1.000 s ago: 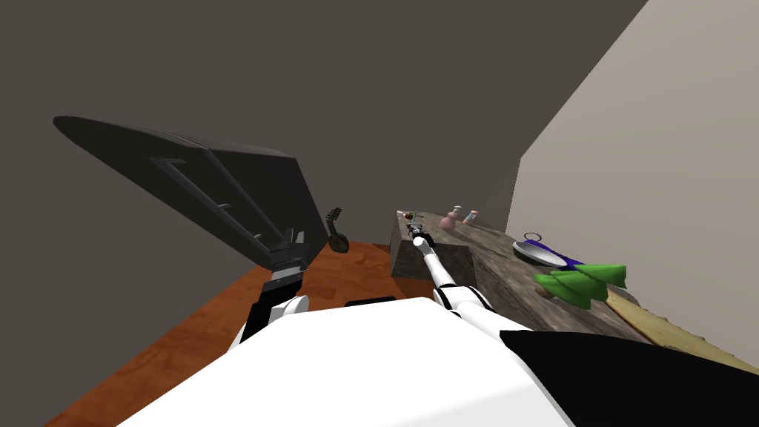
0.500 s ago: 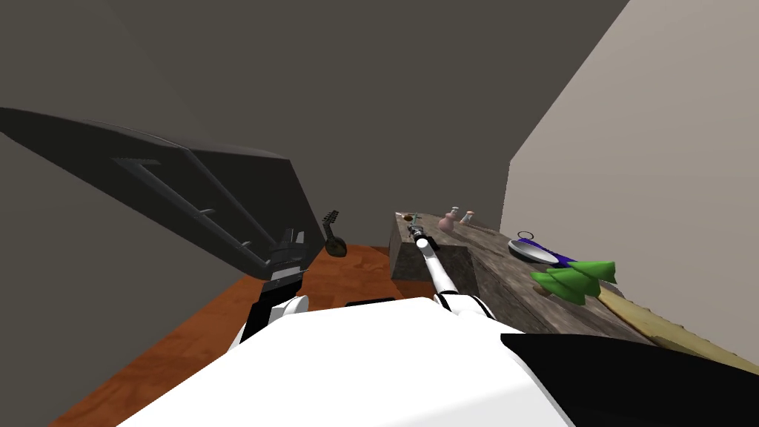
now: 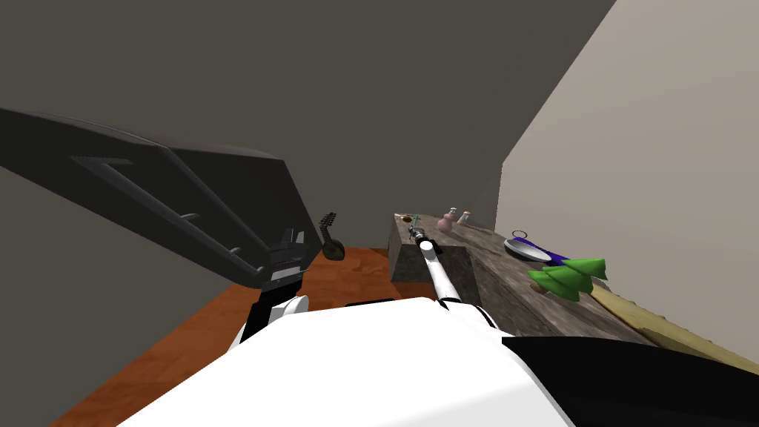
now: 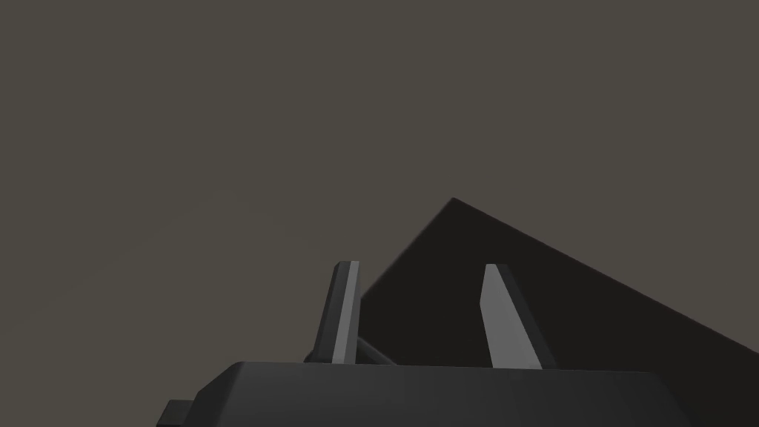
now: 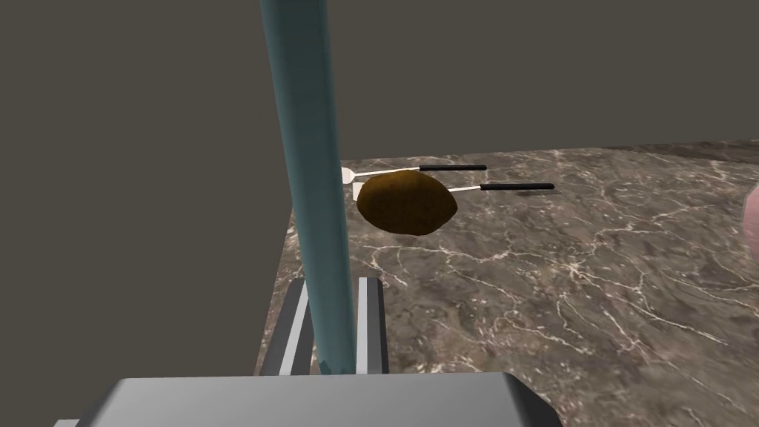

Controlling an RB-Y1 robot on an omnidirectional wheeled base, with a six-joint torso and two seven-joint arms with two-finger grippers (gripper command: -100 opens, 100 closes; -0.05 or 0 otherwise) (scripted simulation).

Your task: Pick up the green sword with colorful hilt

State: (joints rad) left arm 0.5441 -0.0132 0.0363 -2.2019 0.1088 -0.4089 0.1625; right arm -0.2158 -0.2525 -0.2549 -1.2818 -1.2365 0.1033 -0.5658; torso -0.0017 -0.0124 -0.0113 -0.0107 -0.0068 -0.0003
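Sword, teal-bladed, stands upright in the right gripper, whose fingers clamp its blade just over the bench's far left edge, the same hold as a second ago. A big dark slab by the left gripper now spreads further across the head view. That gripper's fingers stand apart around nothing. On the bench, a green tree-shaped thing lies near its right edge. A brown oval lump sits just beyond the sword, with two black-handled spoons just behind it.
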